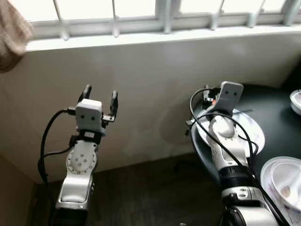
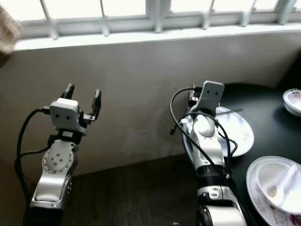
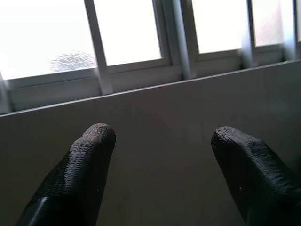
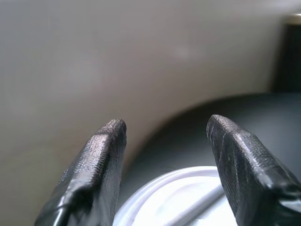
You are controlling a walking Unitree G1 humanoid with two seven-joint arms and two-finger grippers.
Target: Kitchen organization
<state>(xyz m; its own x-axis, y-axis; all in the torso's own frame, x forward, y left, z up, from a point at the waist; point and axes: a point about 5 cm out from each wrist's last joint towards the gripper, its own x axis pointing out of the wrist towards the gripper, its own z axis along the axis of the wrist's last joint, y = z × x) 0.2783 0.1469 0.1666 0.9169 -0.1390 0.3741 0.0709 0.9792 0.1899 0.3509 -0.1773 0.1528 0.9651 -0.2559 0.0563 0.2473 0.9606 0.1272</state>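
On the black table (image 1: 273, 113) at your right, a white plate (image 1: 247, 129) lies flat, a thin utensil (image 4: 197, 207) across it, long axis slanting. Your right gripper (image 4: 164, 141) hovers just above its far rim, fingers spread. Your left gripper (image 1: 100, 96) is raised toward the wall (image 1: 150, 84), spread too.

White plates (image 2: 237, 134) on black table (image 2: 270, 122)

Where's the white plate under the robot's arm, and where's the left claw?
white plate (image 2: 242, 134), right eye view, bare part near its right rim.
left claw (image 1: 100, 97), left eye view, midway between its open fingertips.
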